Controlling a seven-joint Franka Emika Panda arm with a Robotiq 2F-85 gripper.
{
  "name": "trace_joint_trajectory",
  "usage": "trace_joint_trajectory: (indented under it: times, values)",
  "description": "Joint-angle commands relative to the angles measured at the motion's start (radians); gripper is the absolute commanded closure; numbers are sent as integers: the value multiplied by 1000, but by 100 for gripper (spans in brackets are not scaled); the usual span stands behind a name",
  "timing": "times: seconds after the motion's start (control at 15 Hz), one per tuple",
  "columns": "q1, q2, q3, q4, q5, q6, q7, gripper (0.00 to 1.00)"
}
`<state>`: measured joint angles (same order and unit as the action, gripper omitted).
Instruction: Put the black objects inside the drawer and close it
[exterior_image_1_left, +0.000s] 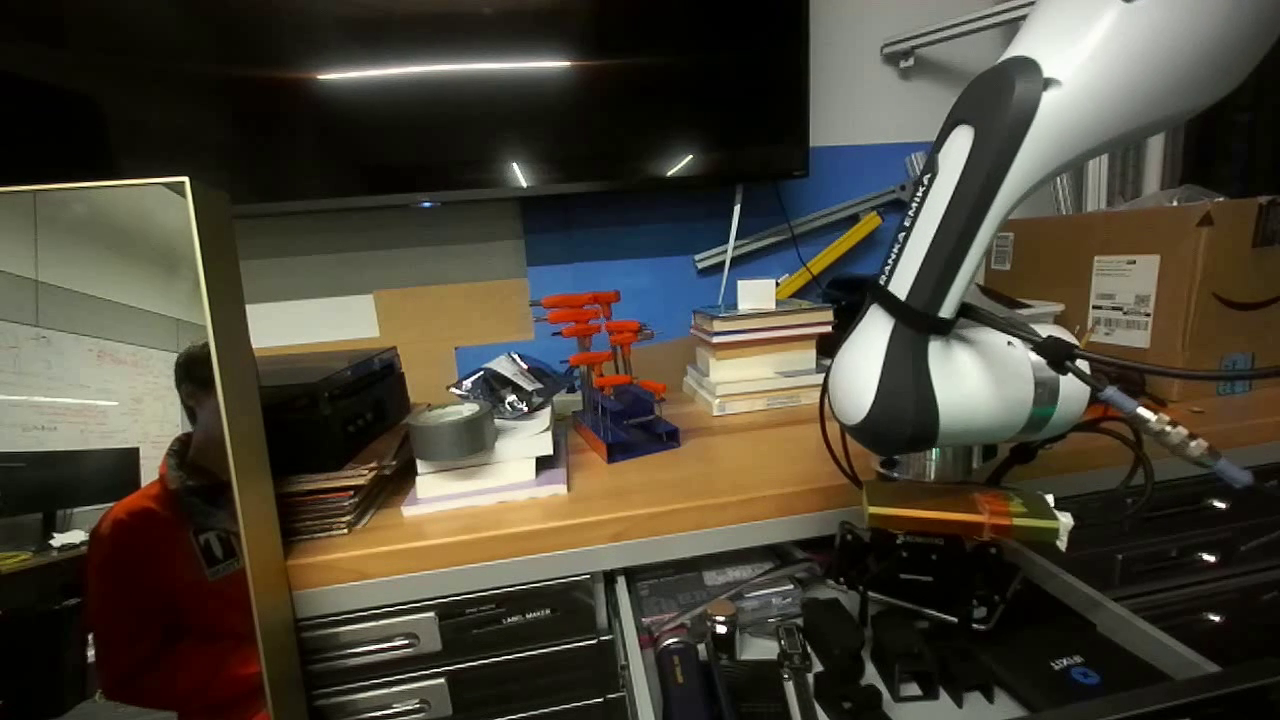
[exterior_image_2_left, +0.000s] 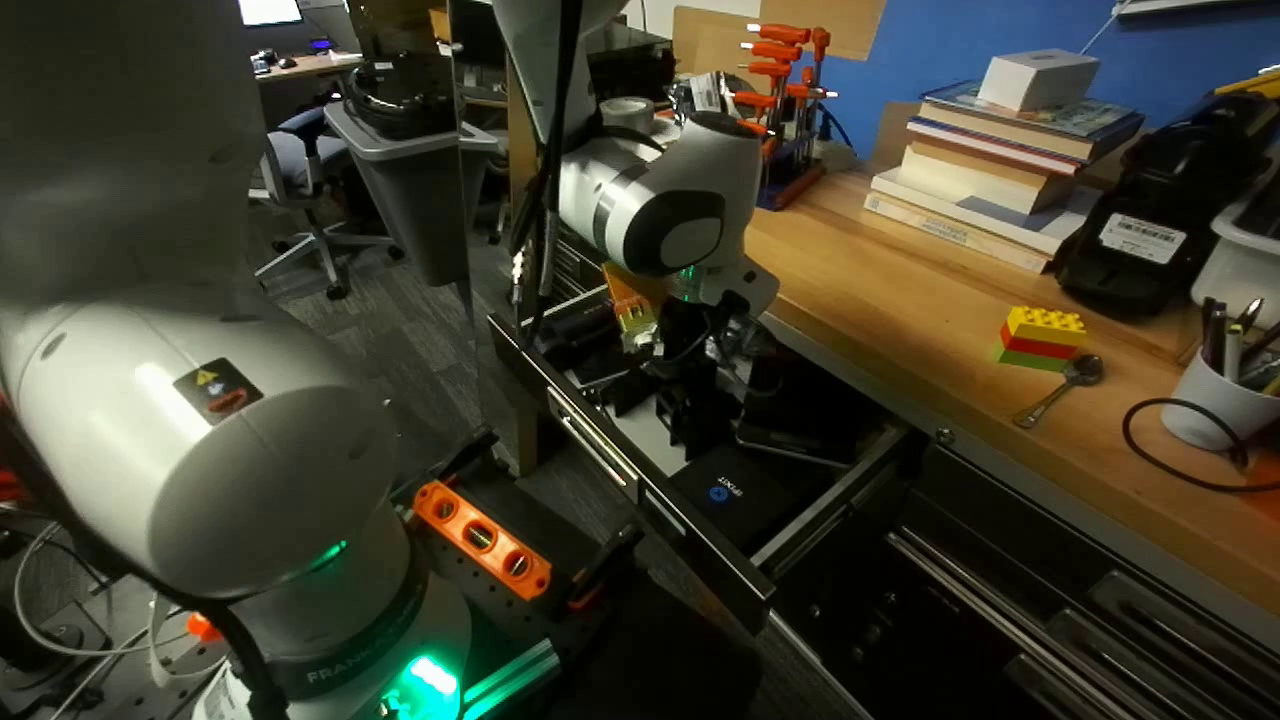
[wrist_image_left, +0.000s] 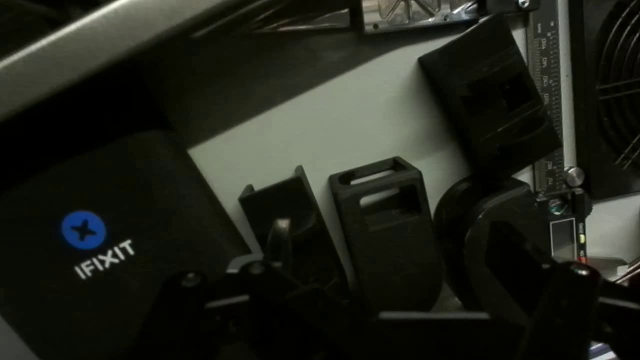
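Note:
The drawer (exterior_image_1_left: 1115, 610) stands pulled open below the countertop; its front panel shows in an exterior view (exterior_image_2_left: 600, 440). In the wrist view, several black objects lie in it: a slotted black holder (wrist_image_left: 387, 260), a thin black channel piece (wrist_image_left: 280, 200), a black block (wrist_image_left: 492, 95) and a rounded black piece (wrist_image_left: 500, 235). A flat black iFixit box (wrist_image_left: 125, 200) lies beside them. My gripper (wrist_image_left: 395, 237) is open, its fingers apart over the holder, with nothing seen between them. It hangs over the drawer in both exterior views (exterior_image_1_left: 925, 585) (exterior_image_2_left: 690, 345). The lower ends of the holder and channel piece are hidden.
A caliper (wrist_image_left: 547, 115) and a fan grille (wrist_image_left: 620, 95) lie in the drawer. The wooden countertop (exterior_image_1_left: 740, 480) edge is behind my gripper, with book stacks (exterior_image_1_left: 760, 360) and a red-handled tool rack (exterior_image_1_left: 625, 420). A toy brick stack (exterior_image_2_left: 1040, 340) and spoon (exterior_image_2_left: 1060, 390) lie there too.

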<state>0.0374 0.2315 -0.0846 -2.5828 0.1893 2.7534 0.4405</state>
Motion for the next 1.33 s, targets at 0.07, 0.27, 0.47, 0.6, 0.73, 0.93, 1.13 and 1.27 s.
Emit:
trace_joint_trajectory:
  times: [0.07,0.27,0.47,0.6,0.73,0.93,1.13,1.27]
  values:
    - [181,-86,-164,-119,-105,68,345,0]
    - [330,-77,-314,-160,-180,107,564,0]
    - [525,-31,-513,-158,-268,111,785,0]
    - [643,-13,-628,-149,-334,87,930,0]
    - [724,-22,-699,-155,-414,59,1072,0]
    - [804,-59,-759,-166,-485,-37,1242,0]
    - [843,-102,-783,-175,-508,-143,1355,0]
    - [852,-132,-789,-184,-509,-182,1389,0]
